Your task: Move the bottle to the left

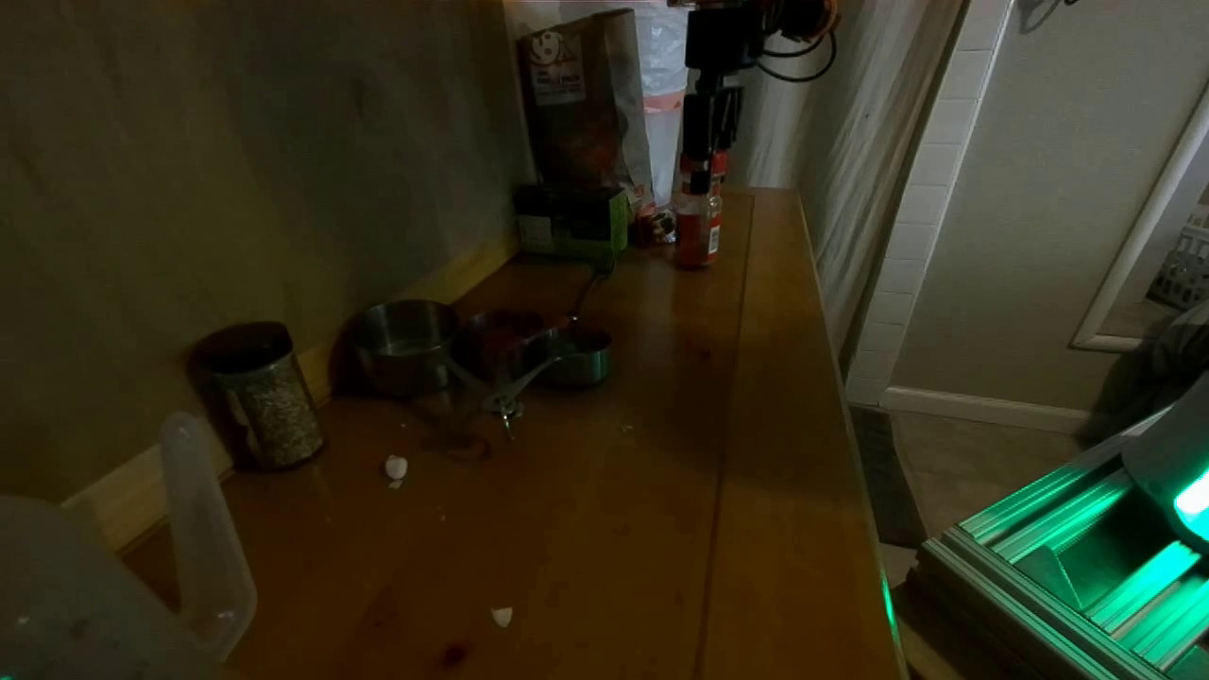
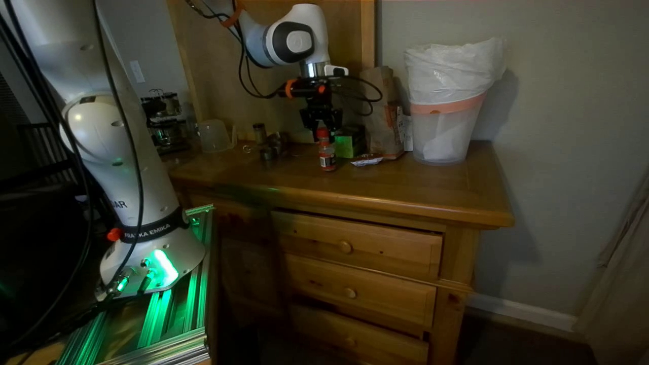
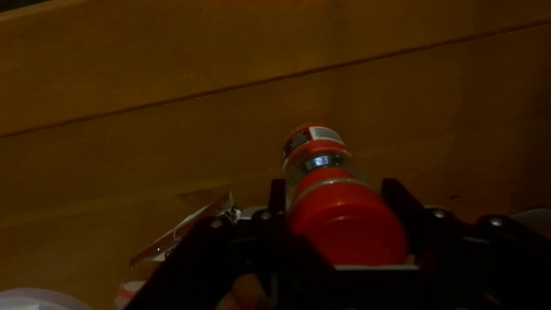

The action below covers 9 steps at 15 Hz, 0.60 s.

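Note:
The bottle is small and upright, with a red cap and a red label. It stands at the far end of the wooden dresser top, and its label also shows in an exterior view. My gripper points down over it, with a finger on either side of the cap. In the wrist view the gripper is shut on the bottle, whose red cap sits between the dark fingers. The base is at or very near the wood; I cannot tell whether it touches.
Beside the bottle are a green box, a shiny wrapper, a paper bag and a lined bin. Metal measuring cups, a black-lidded jar and a translucent jug stand along the wall side.

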Tool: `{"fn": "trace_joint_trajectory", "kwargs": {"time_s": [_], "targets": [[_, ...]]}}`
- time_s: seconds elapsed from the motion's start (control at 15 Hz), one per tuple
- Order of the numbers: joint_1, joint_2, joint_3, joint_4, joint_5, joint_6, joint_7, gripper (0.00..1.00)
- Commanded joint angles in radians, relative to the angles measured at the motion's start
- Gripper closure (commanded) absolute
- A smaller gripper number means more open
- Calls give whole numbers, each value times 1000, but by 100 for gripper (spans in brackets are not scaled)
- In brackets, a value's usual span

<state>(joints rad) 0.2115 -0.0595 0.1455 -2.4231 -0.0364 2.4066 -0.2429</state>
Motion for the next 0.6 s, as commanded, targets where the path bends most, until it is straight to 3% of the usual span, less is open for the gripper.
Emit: {"fn": "trace_joint_trajectory", "kwargs": {"time_s": [0.0,0.33,0.53], "targets": [[18,-102,42,5,-13,-100,-4,68],[87,-216,90,9,33,-251,-53,68],[151,-245,113,8,81,-254,-94,68]]}}
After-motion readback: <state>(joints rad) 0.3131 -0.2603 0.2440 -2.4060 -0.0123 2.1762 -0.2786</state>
